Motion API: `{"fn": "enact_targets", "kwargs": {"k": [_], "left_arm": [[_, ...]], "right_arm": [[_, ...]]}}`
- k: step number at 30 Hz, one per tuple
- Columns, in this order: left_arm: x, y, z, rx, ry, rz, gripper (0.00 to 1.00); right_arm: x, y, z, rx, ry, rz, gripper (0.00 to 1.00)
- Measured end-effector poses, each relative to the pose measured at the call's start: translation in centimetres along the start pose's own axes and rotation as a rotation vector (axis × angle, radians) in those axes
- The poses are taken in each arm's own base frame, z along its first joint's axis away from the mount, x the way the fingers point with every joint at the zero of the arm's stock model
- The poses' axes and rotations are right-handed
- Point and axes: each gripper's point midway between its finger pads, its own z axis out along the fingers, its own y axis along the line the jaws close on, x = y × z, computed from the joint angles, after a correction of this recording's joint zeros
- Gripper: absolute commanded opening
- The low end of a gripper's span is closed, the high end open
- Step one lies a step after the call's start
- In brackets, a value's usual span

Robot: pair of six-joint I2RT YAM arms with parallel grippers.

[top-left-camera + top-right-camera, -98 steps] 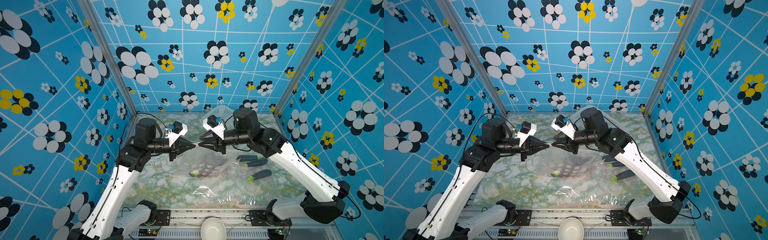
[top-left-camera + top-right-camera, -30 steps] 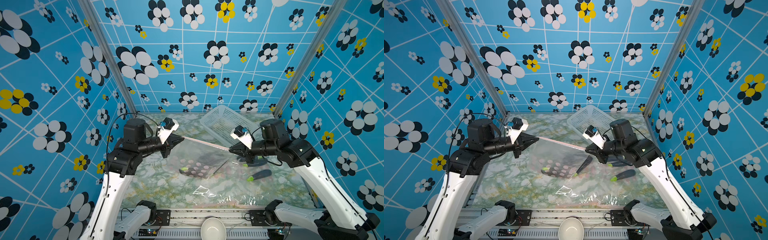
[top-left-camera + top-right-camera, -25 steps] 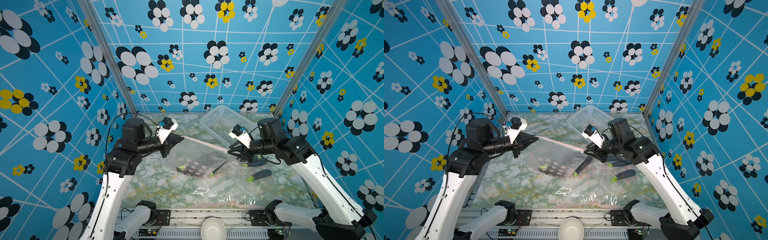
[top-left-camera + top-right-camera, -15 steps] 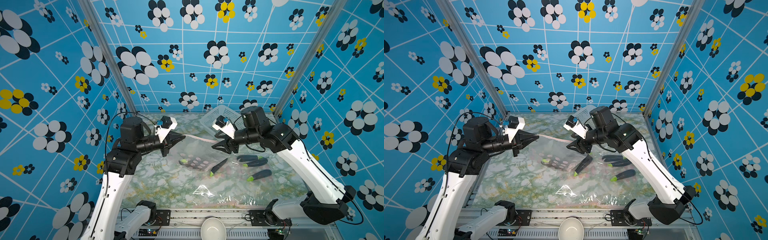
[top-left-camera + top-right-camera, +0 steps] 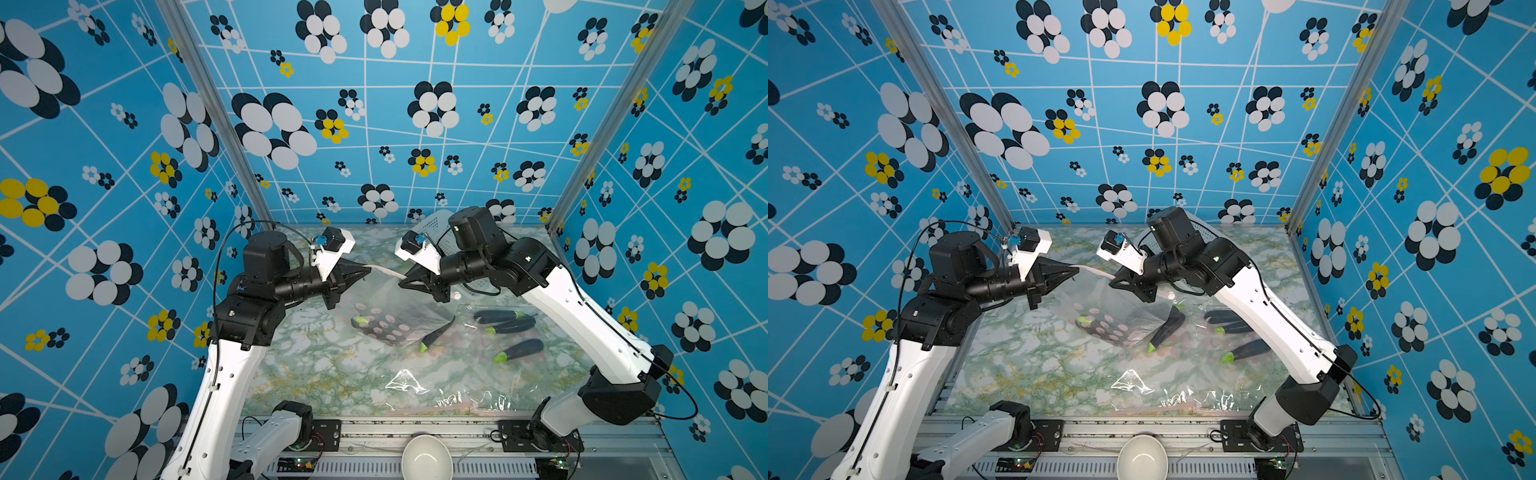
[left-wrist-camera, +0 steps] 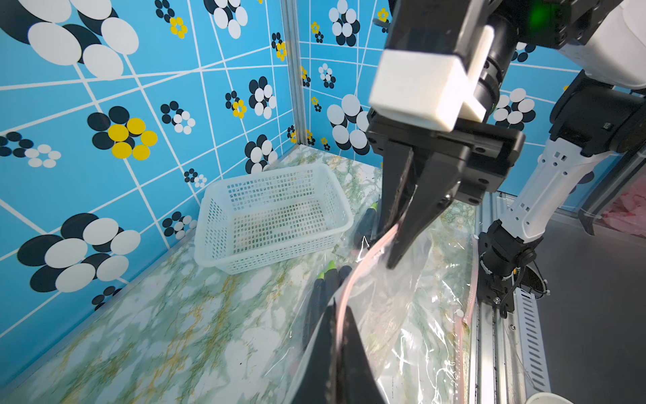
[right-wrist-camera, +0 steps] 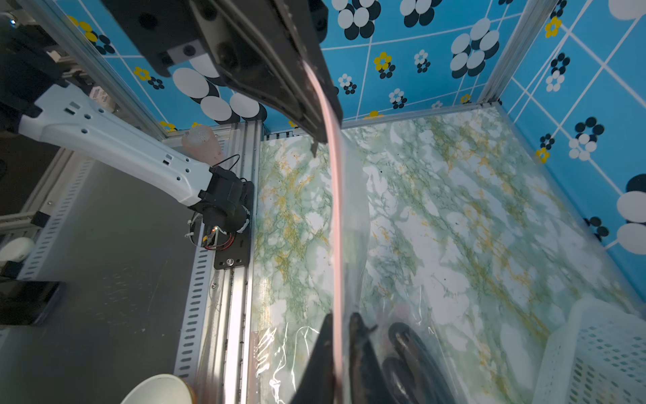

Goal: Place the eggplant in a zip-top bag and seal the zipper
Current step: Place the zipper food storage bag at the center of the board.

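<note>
L pincer (image 5: 365, 271) is closed on one end of the pink zipper strip (image 5: 384, 271) of the clear plastic zip-top bag w/ pink dots (image 5: 395, 307). R pincer (image 5: 402, 284) is closed on the same strip a short way along. Both wrist views show the strip running in a slack curve btwn the two sets of jaws. Bag hangs above the green marbled desk (image 5: 324, 365); can't tell if its bottom touches.

Dark purple eggplant w/ green cap (image 5: 376, 328) sits low in the bag, behind the dots. A 2nd slim eggplant (image 5: 436, 334) is at the bag's lower corner, inside or just beside, unclear. Three loose eggplants (image 5: 509, 326) lie on the desk near the R arm.

Handling, my read:
- Film is thin, limp and slick, no shape of its own; it'd crumple if grabbed mid-panel.
- The strip is the only stiff bit, so hold there, pads flat across both tracks.
- Eggplant is firm, smooth, modest weight, enough to sag the bag and tug the strip out of a light pinch.
- Strip wants to be taut btwn the pincers so the tracks line up when pressed. Slack could let the mouth gape and the veg slide out.
</note>
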Motion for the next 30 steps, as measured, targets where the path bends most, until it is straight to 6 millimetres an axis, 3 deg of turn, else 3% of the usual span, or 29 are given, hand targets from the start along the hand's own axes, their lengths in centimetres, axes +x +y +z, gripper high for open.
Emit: {"fn": "enact_targets", "kwargs": {"k": [2, 4, 7, 12, 15, 18, 21, 24, 30], "left_arm": [[0.2, 0.8, 0.0, -0.044, 0.011, -0.024, 0.34], [0.4, 2.1, -0.1, -0.126, 0.022, -0.055, 0.48], [1.0, 5.2, -1.0, -0.324, 0.045, -0.126, 0.56], [2.5, 10.6, -4.5, -0.711, 0.086, -0.249, 0.59], [2.2, 12.3, -6.5, -0.863, 0.080, -0.270, 0.60], [1.9, 13.3, -8.2, -0.973, 0.068, -0.281, 0.61], [2.0, 13.9, -9.5, -1.056, 0.067, -0.294, 0.61], [2.3, 14.3, -10.3, -1.110, 0.070, -0.310, 0.62], [2.9, 14.7, -11.4, -1.181, 0.064, -0.356, 0.62]], "right_arm": [[0.1, -0.7, 0.6, 0.021, 0.005, -0.001, 0.00], [0.1, -1.7, 1.2, 0.054, 0.009, -0.010, 0.00], [-0.1, -3.8, 2.3, 0.126, 0.017, -0.038, 0.00], [-1.7, -8.7, 5.0, 0.272, 0.014, -0.103, 0.00], [-3.0, -11.3, 6.5, 0.346, 0.008, -0.147, 0.00], [-3.6, -12.6, 7.4, 0.391, 0.007, -0.199, 0.00], [-3.4, -11.5, 8.6, 0.379, 0.019, -0.258, 0.00], [-1.8, -8.6, 11.1, 0.299, 0.038, -0.287, 0.00], [5.2, -0.8, 17.9, 0.051, 0.130, -0.232, 0.05]]}}
